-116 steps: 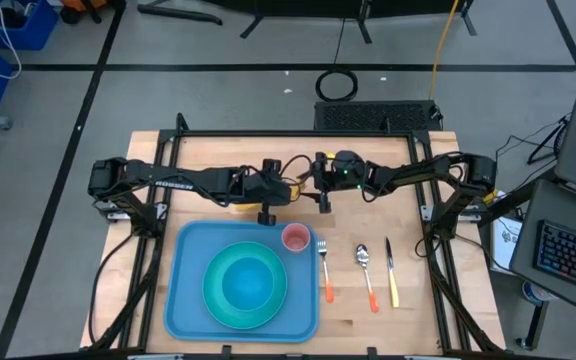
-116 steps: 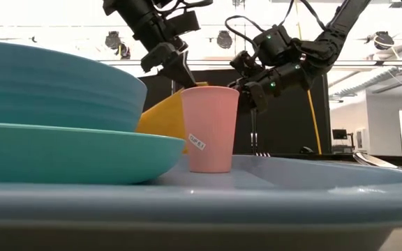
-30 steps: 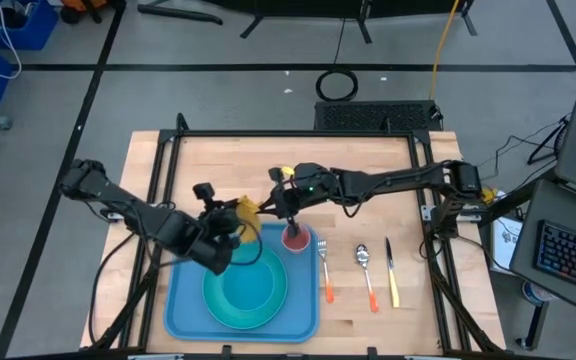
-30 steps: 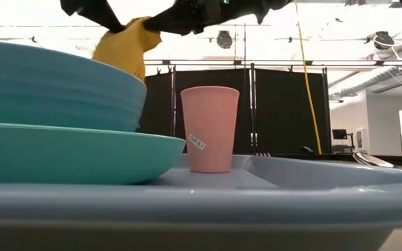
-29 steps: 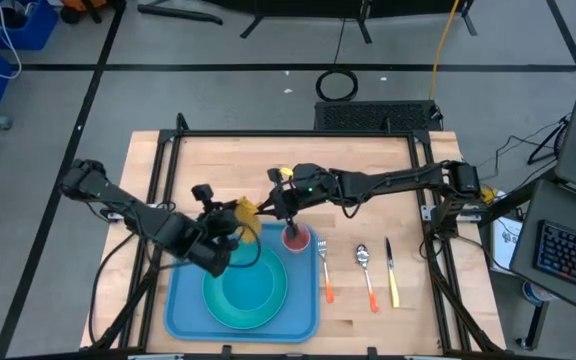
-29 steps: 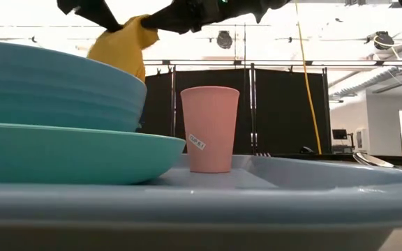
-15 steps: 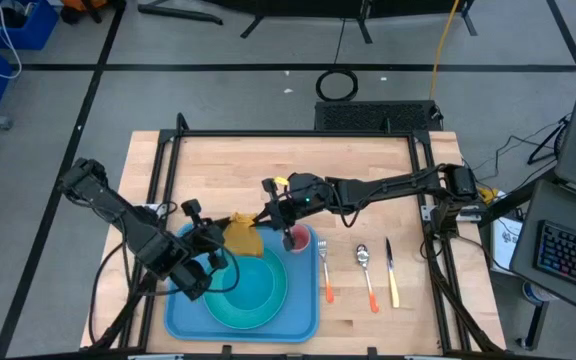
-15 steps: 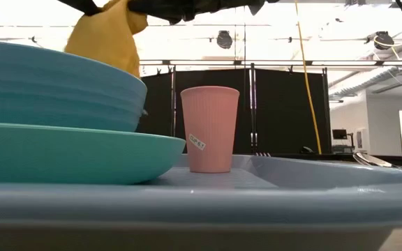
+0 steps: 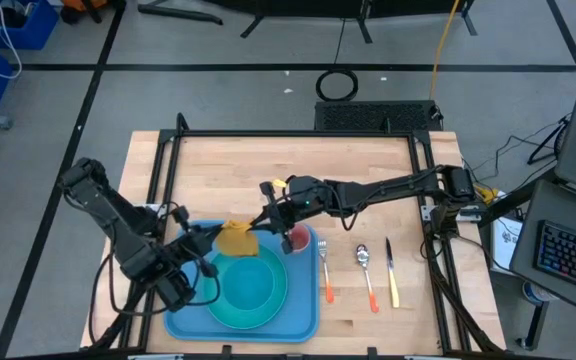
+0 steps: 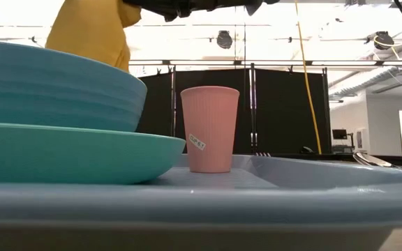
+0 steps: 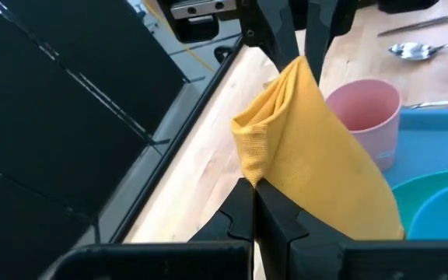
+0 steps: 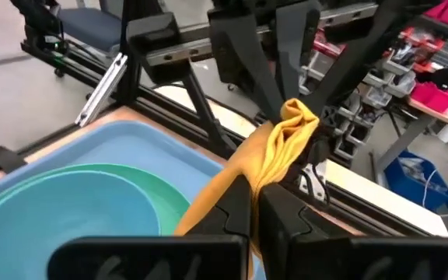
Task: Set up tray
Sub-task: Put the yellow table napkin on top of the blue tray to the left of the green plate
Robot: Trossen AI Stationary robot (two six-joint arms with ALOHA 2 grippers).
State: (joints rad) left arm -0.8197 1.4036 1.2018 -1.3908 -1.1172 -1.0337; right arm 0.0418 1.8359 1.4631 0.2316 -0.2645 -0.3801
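- both jaws are clamped on a yellow cloth (image 9: pixel 236 238): left gripper (image 9: pixel 211 238) at one end, right gripper (image 9: pixel 265 221) at the other, holding it above the tray's far edge.
- tray (image 9: pixel 182 256) sits on the table's near left, carrying a teal plate (image 9: pixel 214 298), blue bowl (image 9: pixel 251 288) and pink cup (image 9: pixel 295 238).
- tray looks stiff, probably slick; take it by the raised rim.

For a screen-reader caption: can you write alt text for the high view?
Both grippers, left and right, hold a yellow cloth above the tray, which carries a plate, bowl and pink cup. A fork, spoon and knife lie beside it.
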